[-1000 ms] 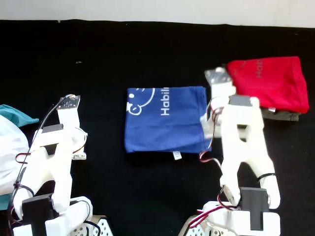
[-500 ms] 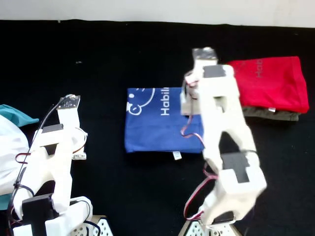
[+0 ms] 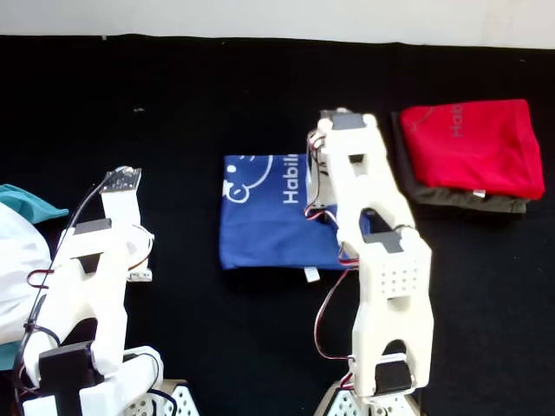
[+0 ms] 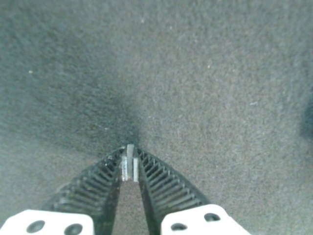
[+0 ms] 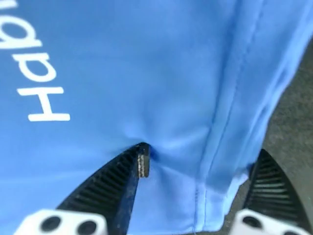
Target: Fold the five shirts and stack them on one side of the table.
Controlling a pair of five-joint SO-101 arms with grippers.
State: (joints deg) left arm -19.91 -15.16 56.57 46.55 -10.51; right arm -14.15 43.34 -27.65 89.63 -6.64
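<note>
Black table (image 3: 173, 95), white wall (image 3: 260, 17) behind. High view: folded blue shirt (image 3: 269, 217) at centre, red shirt (image 3: 473, 147) stacked on a dark shirt (image 3: 473, 201) at the right, unfolded pile (image 3: 17, 260) at the left edge. Right arm (image 3: 373, 217) is over the blue shirt's right edge, left arm (image 3: 95, 269) over bare table. Left wrist: left gripper (image 4: 129, 164) clenched, empty. Right wrist: right gripper (image 5: 203, 159) released, fingers (image 5: 129, 178) straddling the folded edge, one tip denting the fabric. Risk: pinching only the top layer, so the fold opens on the lift.

Even diffuse light; soft dark shadow on tablecloth (image 4: 122, 115).
</note>
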